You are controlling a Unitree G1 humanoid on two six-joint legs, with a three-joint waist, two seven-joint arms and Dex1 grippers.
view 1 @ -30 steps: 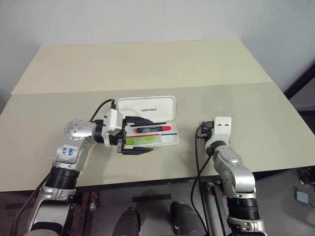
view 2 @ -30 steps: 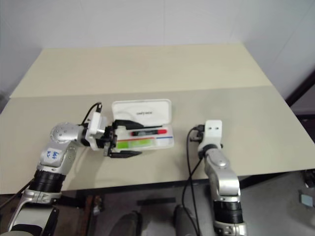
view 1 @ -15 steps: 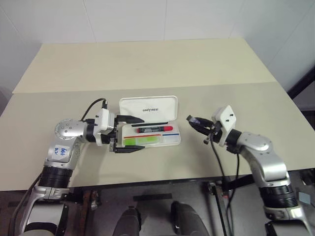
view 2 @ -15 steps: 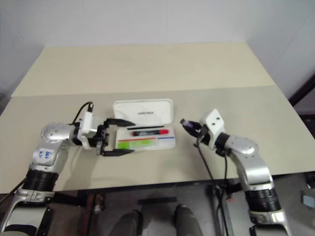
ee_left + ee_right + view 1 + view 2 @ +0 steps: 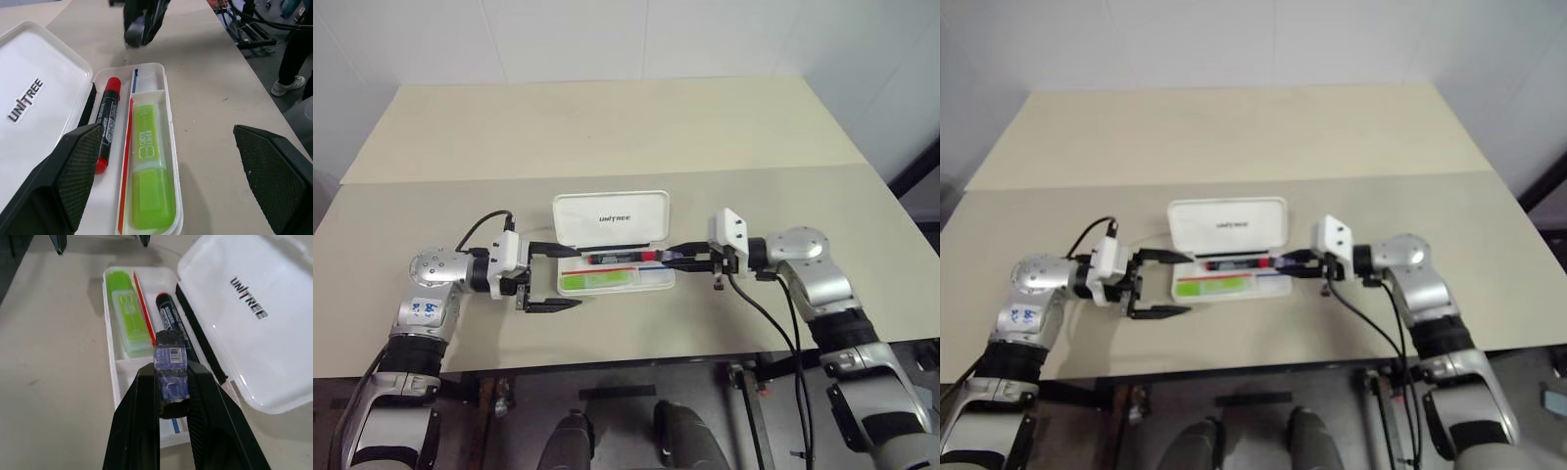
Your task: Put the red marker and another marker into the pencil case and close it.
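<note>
The pencil case (image 5: 658,281) lies open mid-table, its white lid (image 5: 610,217) folded back. Inside, the red marker (image 5: 622,258) lies by the hinge and the lime-green marker (image 5: 597,280) lies in the front slot; both also show in the left wrist view, red marker (image 5: 108,122), green marker (image 5: 149,181). My left gripper (image 5: 576,279) stands open at the case's left end, one finger on each side, holding nothing. My right gripper (image 5: 670,257) points left at the case's right end, shut on a small dark block (image 5: 171,357) with a bluish label, above the red marker's end.
The beige table (image 5: 607,137) has a seam across its middle and its front edge just below both arms. Black cables trail from both wrists. Beyond the table's right side, a person's leg and shoe (image 5: 288,85) stand on the floor.
My right arm came from over the table right of the case, turned to point left and moved to the case's right end. My left gripper drew back left, still open.
</note>
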